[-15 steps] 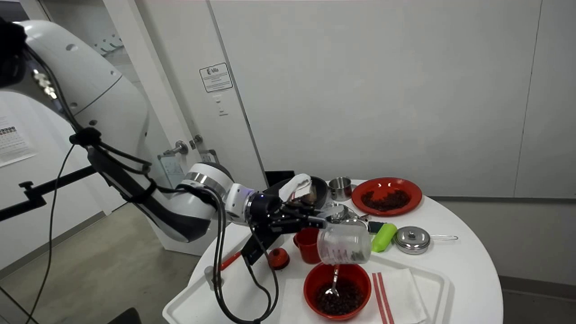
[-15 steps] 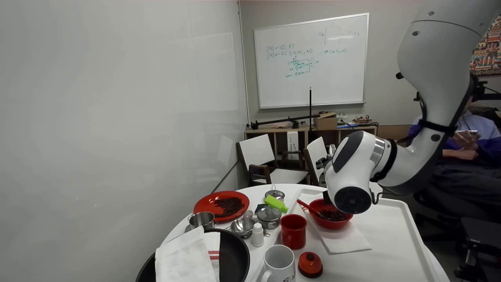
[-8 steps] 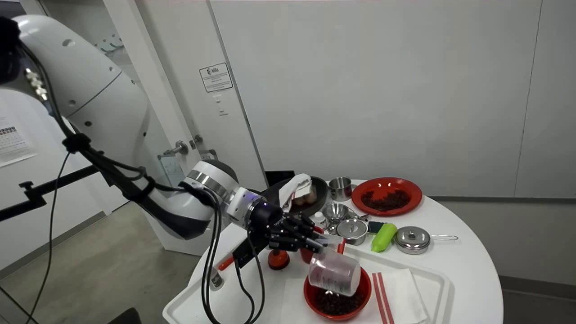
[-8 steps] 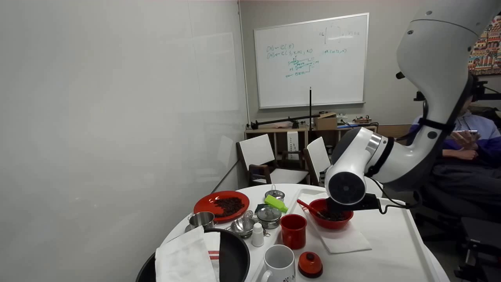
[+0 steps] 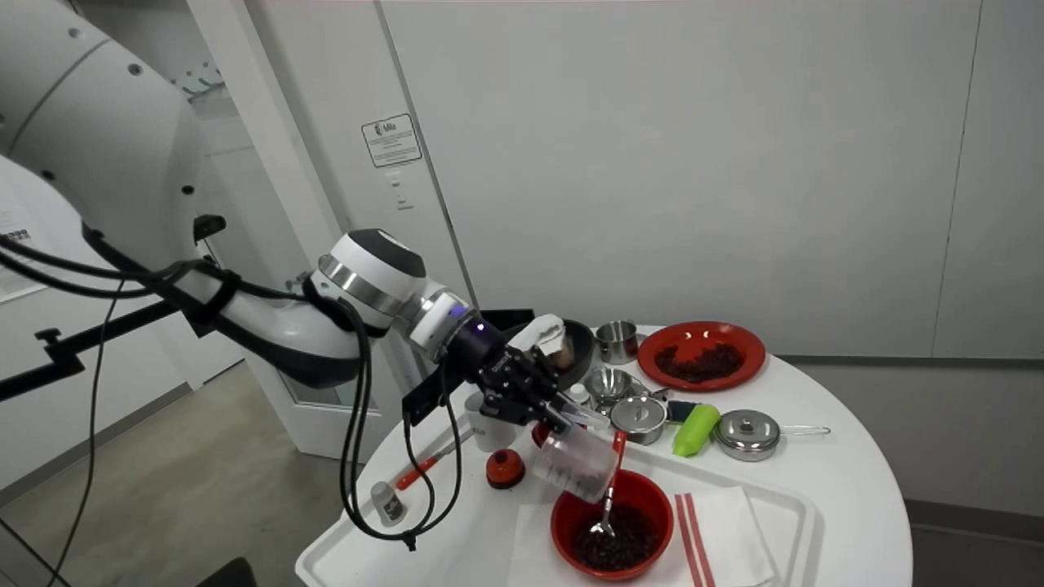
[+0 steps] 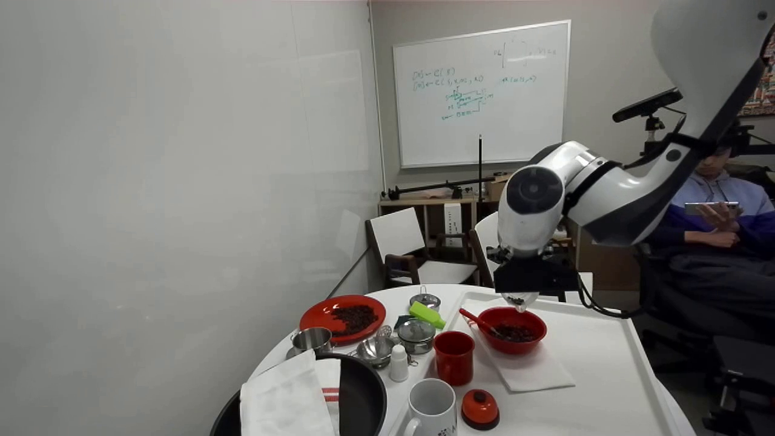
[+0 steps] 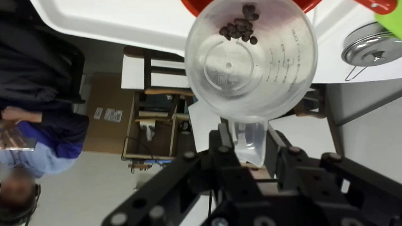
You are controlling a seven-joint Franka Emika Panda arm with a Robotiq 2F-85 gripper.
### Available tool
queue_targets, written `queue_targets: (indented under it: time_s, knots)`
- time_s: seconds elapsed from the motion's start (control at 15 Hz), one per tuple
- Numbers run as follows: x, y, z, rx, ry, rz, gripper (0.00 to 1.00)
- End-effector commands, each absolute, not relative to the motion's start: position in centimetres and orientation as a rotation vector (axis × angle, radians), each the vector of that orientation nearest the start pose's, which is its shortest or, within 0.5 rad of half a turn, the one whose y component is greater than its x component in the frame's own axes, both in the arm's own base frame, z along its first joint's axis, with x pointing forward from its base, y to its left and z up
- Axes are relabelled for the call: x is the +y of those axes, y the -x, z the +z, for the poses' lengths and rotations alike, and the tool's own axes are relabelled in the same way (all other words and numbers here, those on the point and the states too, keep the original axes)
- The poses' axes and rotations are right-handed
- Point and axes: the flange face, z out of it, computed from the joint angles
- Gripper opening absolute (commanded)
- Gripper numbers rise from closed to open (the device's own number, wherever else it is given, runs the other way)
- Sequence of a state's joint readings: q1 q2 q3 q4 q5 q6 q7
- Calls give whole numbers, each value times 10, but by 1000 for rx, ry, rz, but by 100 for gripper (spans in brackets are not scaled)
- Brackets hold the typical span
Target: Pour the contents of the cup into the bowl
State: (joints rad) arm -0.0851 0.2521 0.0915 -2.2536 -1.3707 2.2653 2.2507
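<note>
Round white table (image 5: 864,505) here with a white tray (image 6: 599,381) on it, a red-striped cloth (image 5: 734,530) on that, and the red bowl (image 6: 513,347) sitting on the cloth. I've got the clear plastic measuring cup (image 5: 575,463) tilted in the air right by the bowl's rim, fingers (image 7: 217,142) pinched close together on its handle (image 7: 249,138). Little clump of dark beans (image 7: 241,27) inside the cup, similar ones in the bowl.

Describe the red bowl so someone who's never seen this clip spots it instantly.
On the round white table lies a white tray, and a white cloth on that tray bears the red bowl of dark pieces. Unlike the shallow red plate and the red mug, it has a red-handled utensil leaning in it.
</note>
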Motion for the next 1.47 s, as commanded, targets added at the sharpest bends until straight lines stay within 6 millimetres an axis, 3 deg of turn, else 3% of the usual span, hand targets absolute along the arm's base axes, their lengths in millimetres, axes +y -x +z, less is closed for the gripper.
queue_targets:
  time_s: [0.0,0.13,0.4,0.73,1.07,1.4]
  knots:
    - [-26,-516,285,-1404,-2224,822,7]
    - [-29,-513,293,-1399,-2327,729,7]
    - [-25,-501,285,-1337,-2510,524,7]
    - [-8,-487,265,-1181,-2702,240,7]
    - [12,-483,260,-993,-2898,-20,7]
    - [-21,-478,266,-891,-3005,-190,7]
